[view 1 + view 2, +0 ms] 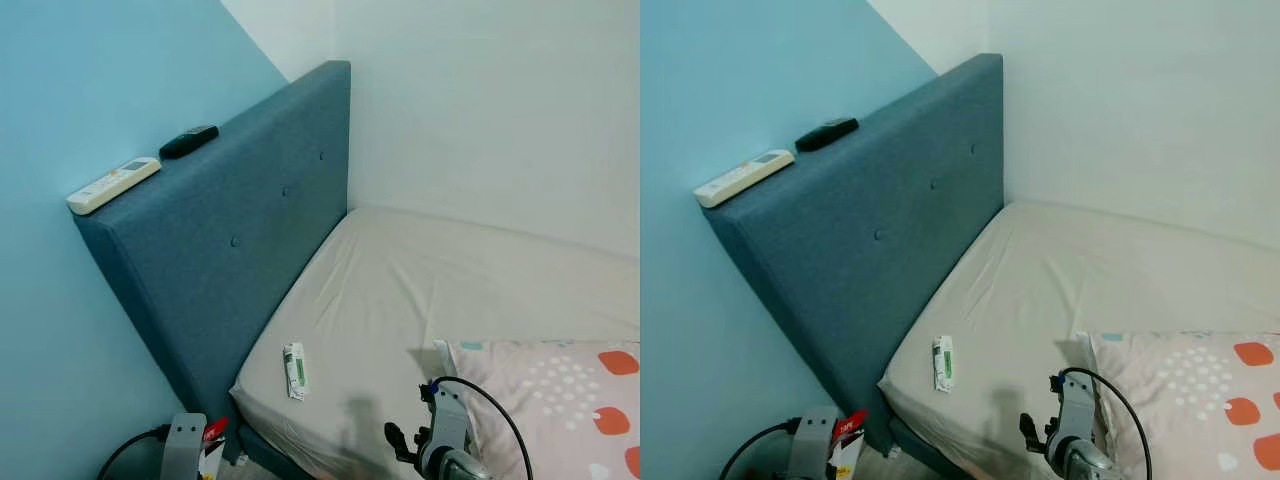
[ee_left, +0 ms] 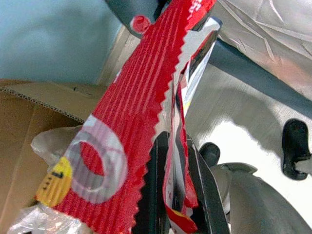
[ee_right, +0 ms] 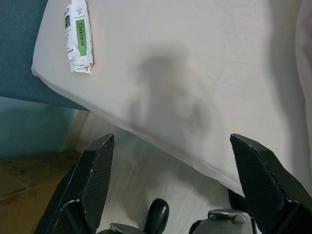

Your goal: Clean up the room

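Observation:
My left gripper (image 2: pixel 175 146) is shut on a crumpled red snack wrapper (image 2: pixel 126 112), held low beside the bed's corner above an open cardboard box (image 2: pixel 24 122); the wrapper's red tip (image 1: pixel 214 430) also shows in the left eye view. A small white and green packet (image 1: pixel 295 370) lies on the beige bed sheet (image 1: pixel 420 290) near its front corner. My right gripper (image 3: pixel 171 141) hangs open over the mattress edge and the floor, with nothing between its fingers. The packet (image 3: pixel 79 36) lies ahead of it and off to one side.
A blue padded headboard (image 1: pixel 240 230) stands against the blue wall, with a white remote (image 1: pixel 113 184) and a black remote (image 1: pixel 188 141) on its top edge. A spotted pillow (image 1: pixel 560 400) lies at the right of the bed. Clear plastic (image 2: pixel 53 146) sits in the box.

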Available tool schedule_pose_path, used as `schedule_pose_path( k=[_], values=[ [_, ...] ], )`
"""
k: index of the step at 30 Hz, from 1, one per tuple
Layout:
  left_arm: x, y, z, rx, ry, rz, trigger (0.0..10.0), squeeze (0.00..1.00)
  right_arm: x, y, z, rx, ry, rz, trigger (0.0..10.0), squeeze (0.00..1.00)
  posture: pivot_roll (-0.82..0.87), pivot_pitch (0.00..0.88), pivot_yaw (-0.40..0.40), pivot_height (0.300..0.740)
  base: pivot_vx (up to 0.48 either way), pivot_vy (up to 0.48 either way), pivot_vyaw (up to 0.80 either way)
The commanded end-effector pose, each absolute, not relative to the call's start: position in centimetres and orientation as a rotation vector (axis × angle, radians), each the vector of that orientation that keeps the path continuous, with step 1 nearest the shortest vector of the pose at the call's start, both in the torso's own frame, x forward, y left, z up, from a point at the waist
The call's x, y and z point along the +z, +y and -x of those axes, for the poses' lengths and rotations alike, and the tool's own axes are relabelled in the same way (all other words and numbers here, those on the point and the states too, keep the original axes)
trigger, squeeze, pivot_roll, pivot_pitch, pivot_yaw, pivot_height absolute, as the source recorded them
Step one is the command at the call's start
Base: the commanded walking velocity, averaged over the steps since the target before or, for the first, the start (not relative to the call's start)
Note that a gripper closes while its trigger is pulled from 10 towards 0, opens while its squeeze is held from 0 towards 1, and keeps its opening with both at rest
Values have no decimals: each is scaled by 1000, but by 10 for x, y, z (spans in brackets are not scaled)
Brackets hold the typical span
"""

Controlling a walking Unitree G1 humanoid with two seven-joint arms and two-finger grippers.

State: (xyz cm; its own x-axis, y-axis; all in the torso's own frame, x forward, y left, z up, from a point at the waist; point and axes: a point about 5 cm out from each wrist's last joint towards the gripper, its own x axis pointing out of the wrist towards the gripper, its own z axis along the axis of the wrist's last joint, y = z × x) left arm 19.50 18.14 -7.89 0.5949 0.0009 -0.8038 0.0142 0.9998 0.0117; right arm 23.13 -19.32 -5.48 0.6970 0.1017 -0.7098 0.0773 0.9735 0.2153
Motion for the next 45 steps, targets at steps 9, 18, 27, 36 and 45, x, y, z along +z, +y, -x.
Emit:
schedule_pose_path(
  k=[9,18,27,36,45],
  values=[
    [-86,185,-181,-2,988,-21,10000,0,-53,-190,-234,31,790,-235,10000,0,-74,0,19,740,0,-53,775],
    [-87,186,-178,-15,1002,-36,10000,0,-54,-189,-233,47,796,-228,10000,0,-74,0,21,740,0,0,775],
    [-88,186,-177,-26,1006,-45,10000,0,-54,-188,-233,57,798,-227,10000,0,-75,0,24,740,0,0,775],
    [-89,186,-174,-35,1017,-57,10000,0,-55,-186,-232,75,799,-229,10000,0,-76,0,25,740,0,0,775],
    [-89,186,-173,-36,1022,-59,10000,0,-55,-186,-231,79,803,-225,10000,0,-77,0,25,740,0,0,775]
  ],
)
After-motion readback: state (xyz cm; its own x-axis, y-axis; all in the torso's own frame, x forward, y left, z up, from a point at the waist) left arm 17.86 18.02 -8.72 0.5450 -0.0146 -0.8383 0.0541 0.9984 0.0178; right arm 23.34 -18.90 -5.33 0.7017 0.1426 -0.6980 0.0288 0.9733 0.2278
